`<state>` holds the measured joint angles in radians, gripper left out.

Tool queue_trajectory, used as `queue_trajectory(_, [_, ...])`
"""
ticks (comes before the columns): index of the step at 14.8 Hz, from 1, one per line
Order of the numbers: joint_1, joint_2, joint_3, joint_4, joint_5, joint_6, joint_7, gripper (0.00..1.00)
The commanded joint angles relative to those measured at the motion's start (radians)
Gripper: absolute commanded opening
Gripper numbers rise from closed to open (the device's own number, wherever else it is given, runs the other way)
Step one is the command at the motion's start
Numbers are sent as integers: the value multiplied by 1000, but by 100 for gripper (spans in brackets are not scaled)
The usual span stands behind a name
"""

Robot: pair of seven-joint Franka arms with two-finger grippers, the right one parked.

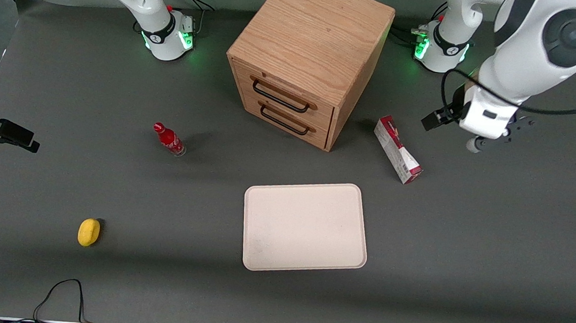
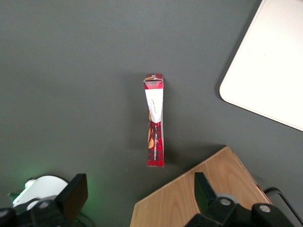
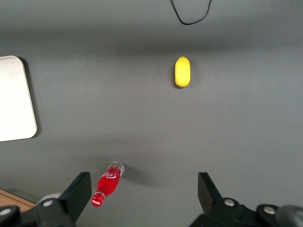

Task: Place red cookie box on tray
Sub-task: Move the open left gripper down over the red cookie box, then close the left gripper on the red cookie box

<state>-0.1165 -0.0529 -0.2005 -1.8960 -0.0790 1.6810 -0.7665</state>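
The red cookie box point(image 1: 398, 150) point(image 2: 155, 120) lies flat on the grey table beside the wooden cabinet, a little farther from the front camera than the tray. The cream-white tray point(image 1: 305, 227) point(image 2: 270, 71) sits flat with nothing on it. My left gripper point(image 1: 477, 143) point(image 2: 139, 194) hangs above the table, apart from the box and off toward the working arm's end of it. Its fingers point(image 2: 75, 195) stand wide open with nothing between them.
A wooden two-drawer cabinet point(image 1: 308, 56) point(image 2: 199, 194) stands close to the box. A small red bottle point(image 1: 169, 139) point(image 3: 108, 183) and a yellow object point(image 1: 89, 231) point(image 3: 182, 71) lie toward the parked arm's end. A black cable point(image 1: 61, 292) loops at the table's near edge.
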Motion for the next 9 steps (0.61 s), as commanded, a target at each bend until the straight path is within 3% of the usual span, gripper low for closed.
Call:
queue_trajectory(1, [0, -67, 0, -208, -24, 175, -16, 100])
queue_trajectory(5, [-17, -44, -11, -389, -24, 402, -48, 100])
queue_trajectory(9, [-31, 50, -26, -466, -24, 560, -76, 100])
